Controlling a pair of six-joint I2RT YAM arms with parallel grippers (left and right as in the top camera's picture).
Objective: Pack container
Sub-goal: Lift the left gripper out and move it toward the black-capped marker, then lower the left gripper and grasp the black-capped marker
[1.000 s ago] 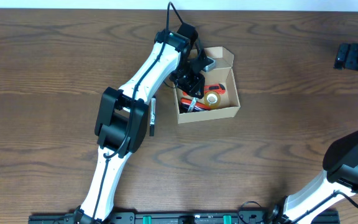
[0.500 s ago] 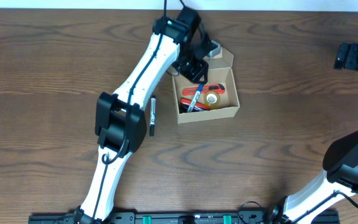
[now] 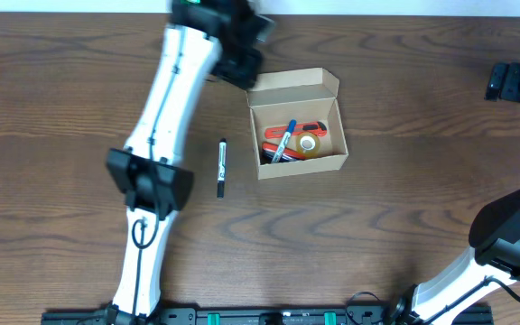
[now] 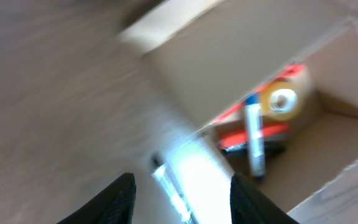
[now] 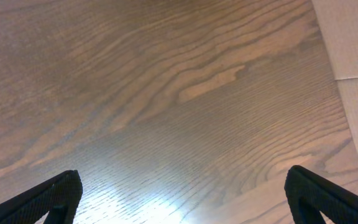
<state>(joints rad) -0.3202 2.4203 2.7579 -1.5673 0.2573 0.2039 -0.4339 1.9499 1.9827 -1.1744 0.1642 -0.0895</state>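
One black marker lies loose on the surface nearest you, left of the cardboard box and not touching it. Box sits mid-surface, lid flap open, with a blue marker, a tape roll and something red inside. Beyond its far-left corner, your left jaws hang apart, gripping nothing. Far right, your right jaws are spread wide above the surface.

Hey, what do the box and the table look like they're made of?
The box looks like plain matte tan cardboard, judging by its folded flaps. The table looks like dark wood or wood-look laminate: visible grain, slight sheen.
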